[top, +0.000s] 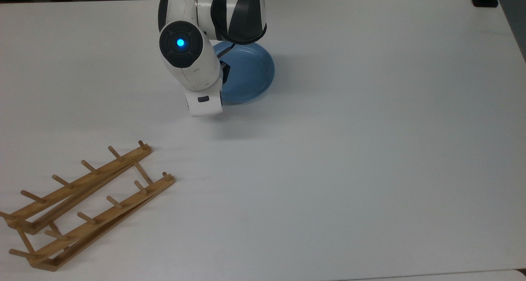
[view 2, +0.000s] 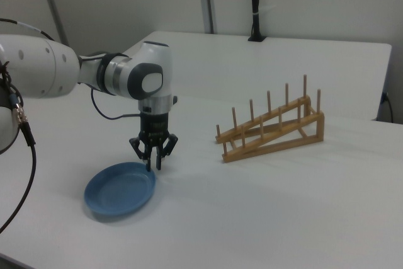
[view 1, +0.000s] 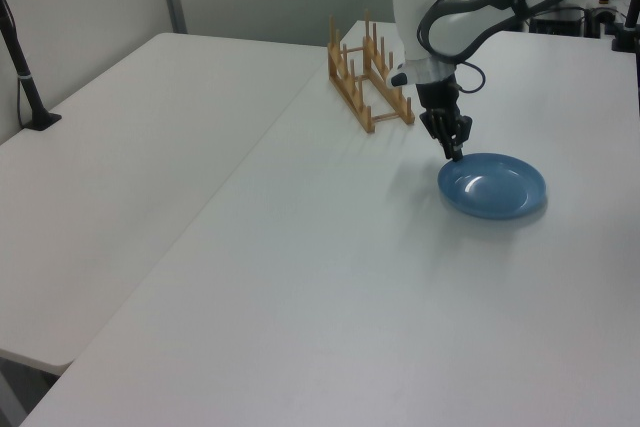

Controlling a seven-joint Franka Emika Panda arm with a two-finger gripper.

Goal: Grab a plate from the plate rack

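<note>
**On the bench, away from the rack**

From the top view, the blue plate (top: 248, 71) lies flat on the white bench (top: 349, 149). The white arm (top: 193, 63) covers the plate's left edge. The wooden plate rack (top: 82, 203) stands well apart, in the top view's lower left corner.

From the left view, the pincer (view 1: 455, 152) points down at the plate's (view 1: 493, 187) far left rim. The plate rack (view 1: 368, 82) stands behind it.

From the right view, the pincer (view 2: 153, 160) hangs just over the plate's (view 2: 119, 190) rim with its fingers (view 2: 148, 155) spread apart, holding nothing. The plate rack (view 2: 271, 131) sits to the right view's right with bare pegs.
</note>
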